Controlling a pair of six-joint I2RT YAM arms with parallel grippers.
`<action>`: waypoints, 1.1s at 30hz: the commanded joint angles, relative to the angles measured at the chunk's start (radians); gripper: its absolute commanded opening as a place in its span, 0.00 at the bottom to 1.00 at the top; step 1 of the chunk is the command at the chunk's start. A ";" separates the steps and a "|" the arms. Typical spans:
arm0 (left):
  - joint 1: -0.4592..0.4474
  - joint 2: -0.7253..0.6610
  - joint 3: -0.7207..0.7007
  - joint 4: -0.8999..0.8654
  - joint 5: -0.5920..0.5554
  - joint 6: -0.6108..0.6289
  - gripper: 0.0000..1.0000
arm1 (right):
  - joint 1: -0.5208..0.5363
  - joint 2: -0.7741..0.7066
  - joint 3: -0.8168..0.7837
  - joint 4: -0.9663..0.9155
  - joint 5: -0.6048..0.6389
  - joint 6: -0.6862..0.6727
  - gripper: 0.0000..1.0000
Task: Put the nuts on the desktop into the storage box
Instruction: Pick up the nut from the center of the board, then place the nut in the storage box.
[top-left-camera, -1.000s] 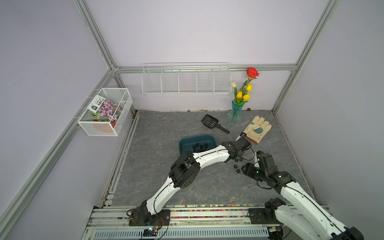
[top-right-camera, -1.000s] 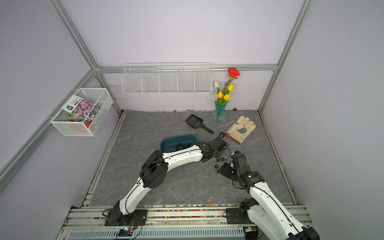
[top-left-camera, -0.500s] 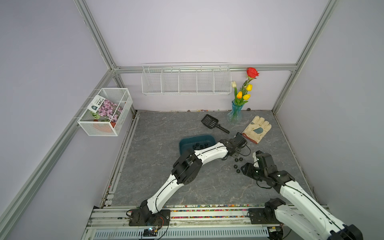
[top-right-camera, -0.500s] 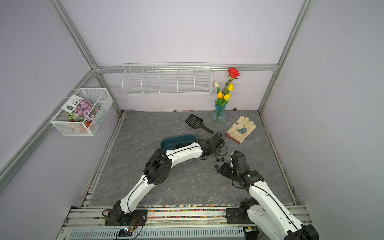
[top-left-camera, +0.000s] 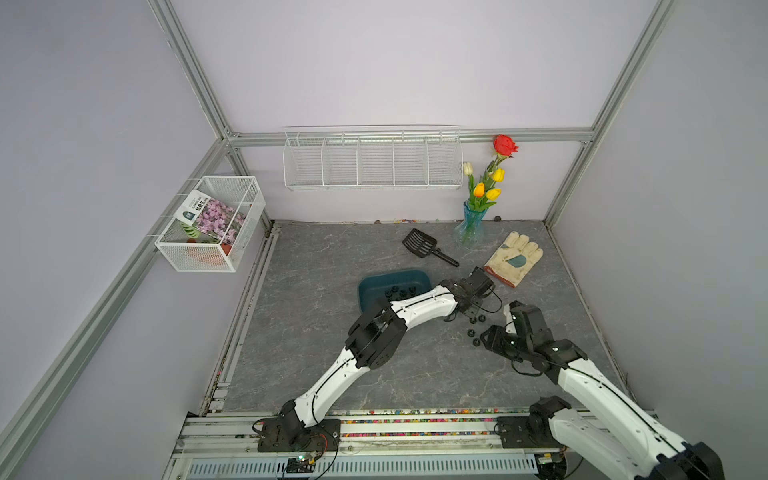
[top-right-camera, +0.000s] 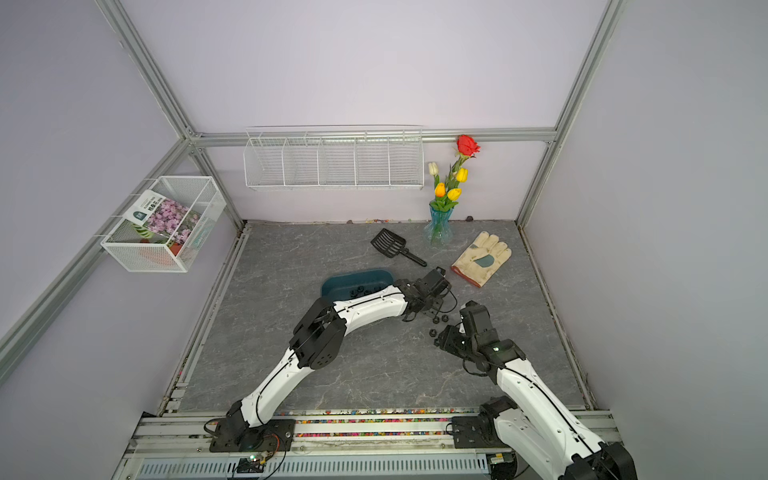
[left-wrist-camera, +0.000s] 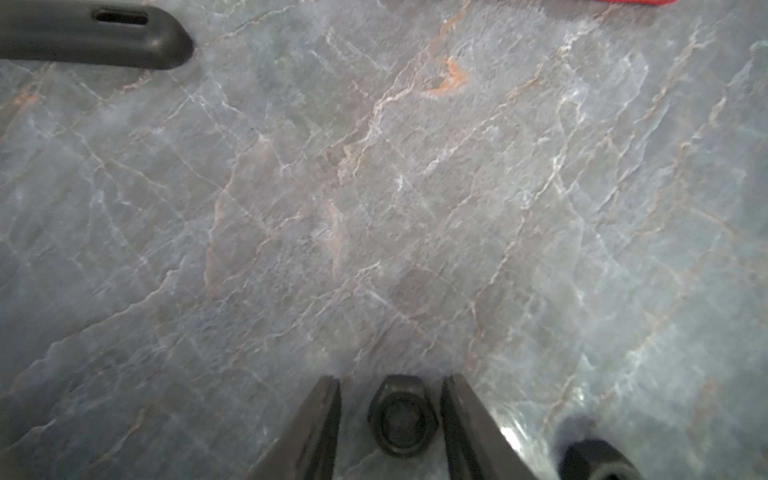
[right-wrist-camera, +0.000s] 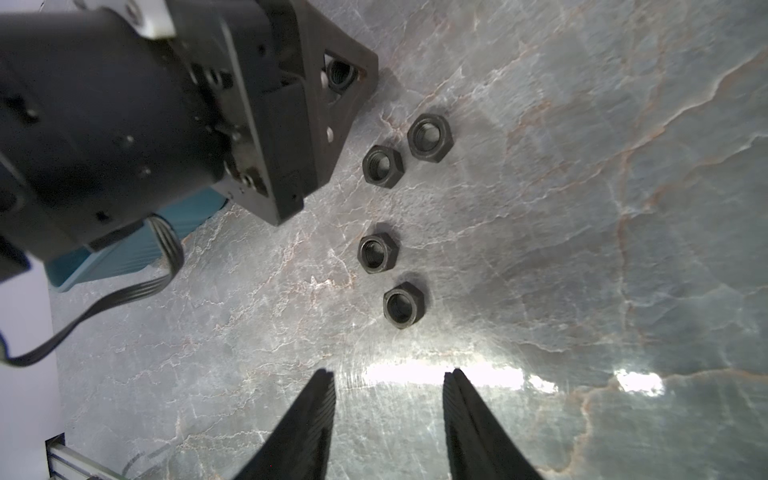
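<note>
Several small black nuts (right-wrist-camera: 376, 253) lie on the dark grey desktop (top-left-camera: 316, 332) between my two arms; both top views show them (top-left-camera: 471, 331) (top-right-camera: 432, 332). My left gripper (left-wrist-camera: 391, 379) is down at the desktop and open, its fingers either side of one nut (left-wrist-camera: 402, 419) with a gap on each side. That gripper (top-left-camera: 469, 309) reaches past the right end of the teal storage box (top-left-camera: 390, 279), which holds several nuts (top-left-camera: 401, 291). My right gripper (right-wrist-camera: 390, 372) is open and empty, just short of the nearest loose nut (right-wrist-camera: 403, 305).
A black slotted scoop (top-left-camera: 422, 245) lies behind the box; its handle (left-wrist-camera: 91, 35) shows in the left wrist view. A pale work glove (top-left-camera: 515, 257) and a blue vase of flowers (top-left-camera: 471, 226) stand at the back right. White wire baskets (top-left-camera: 372, 160) (top-left-camera: 212, 224) hang on the walls.
My left gripper has come down and a little toward the front, over a nut, and its jaws have narrowed slightly. The right arm has barely moved.
</note>
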 joint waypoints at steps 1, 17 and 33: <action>-0.001 0.046 0.017 -0.043 0.004 -0.015 0.40 | -0.006 0.002 0.000 0.015 -0.011 -0.014 0.47; -0.002 -0.056 -0.035 -0.044 -0.077 0.002 0.08 | -0.006 0.015 0.028 0.021 -0.062 -0.049 0.47; 0.041 -0.396 -0.250 0.016 -0.215 -0.002 0.09 | 0.010 0.228 0.231 0.092 -0.236 -0.158 0.47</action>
